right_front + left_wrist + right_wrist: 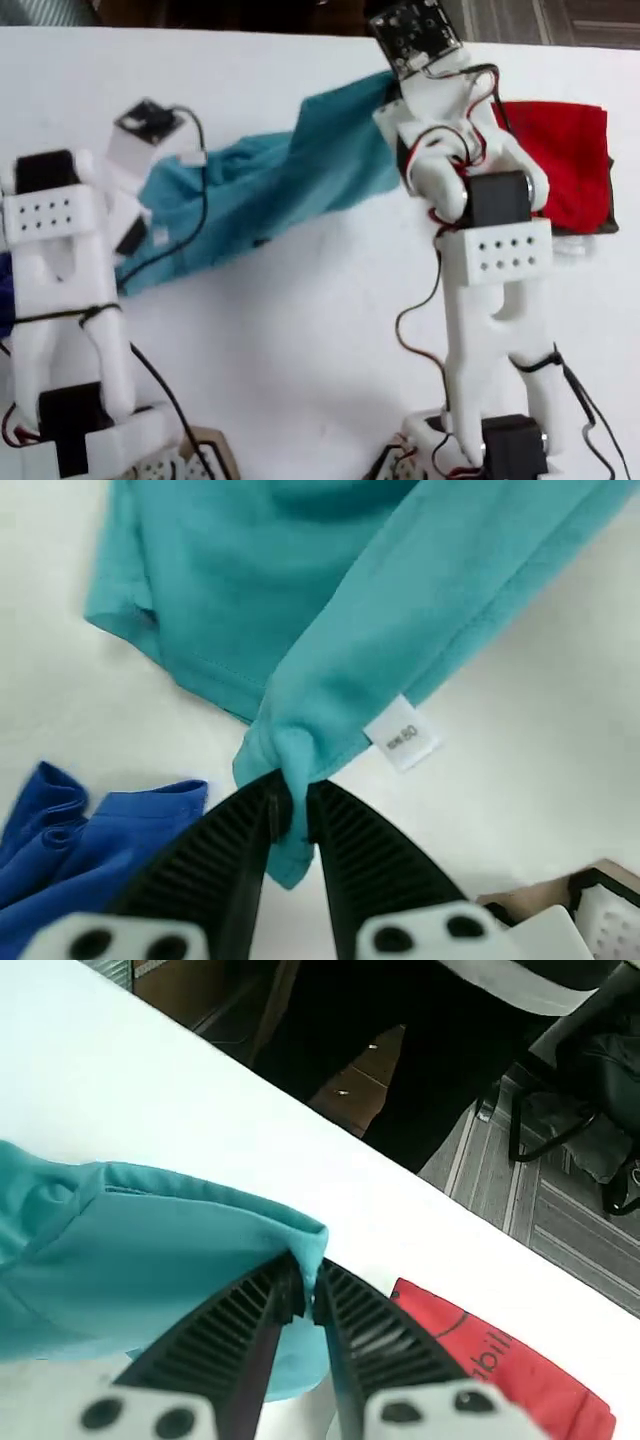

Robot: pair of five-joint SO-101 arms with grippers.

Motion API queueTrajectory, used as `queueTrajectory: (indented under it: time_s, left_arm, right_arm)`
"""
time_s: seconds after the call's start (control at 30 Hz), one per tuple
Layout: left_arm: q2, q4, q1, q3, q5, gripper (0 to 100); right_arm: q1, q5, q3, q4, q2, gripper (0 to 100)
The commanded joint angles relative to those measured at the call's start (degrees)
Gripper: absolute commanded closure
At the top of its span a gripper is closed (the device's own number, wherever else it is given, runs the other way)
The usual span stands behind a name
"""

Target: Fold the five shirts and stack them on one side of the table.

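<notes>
Now, teal shirt (pixel 270 185) between left hand (pixel 290 815) and right hand (pixel 305 1295), each pinching its edge.

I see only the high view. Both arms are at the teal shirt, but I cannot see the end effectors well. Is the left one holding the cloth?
Observer: Yes. The left end effector is shut on a bunched edge of the teal shirt.
Operator: And the right one?
Observer: The right end effector is shut on a folded edge of the same shirt.
Operator: I see something blue at the left edge of my view. What is it?
Observer: A blue shirt, lying crumpled on the table beside the left end effector.
</notes>
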Motion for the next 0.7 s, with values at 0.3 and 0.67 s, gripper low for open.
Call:
queueTrajectory:
  time_s: [0.3, 0.67]
  left_arm:
    - [-1.58, -2.9, 0.44, 5.23, 0.09, 92]
    - [-2.11, -0.18, 0.44, -0.57, 0.18, 97]
  right_arm:
    - [-0.04, 0.26, 0.88, 0.31, -2.86, 97.9]
    - [0.13, 0.26, 0.88, 0.4, -3.21, 97.9]
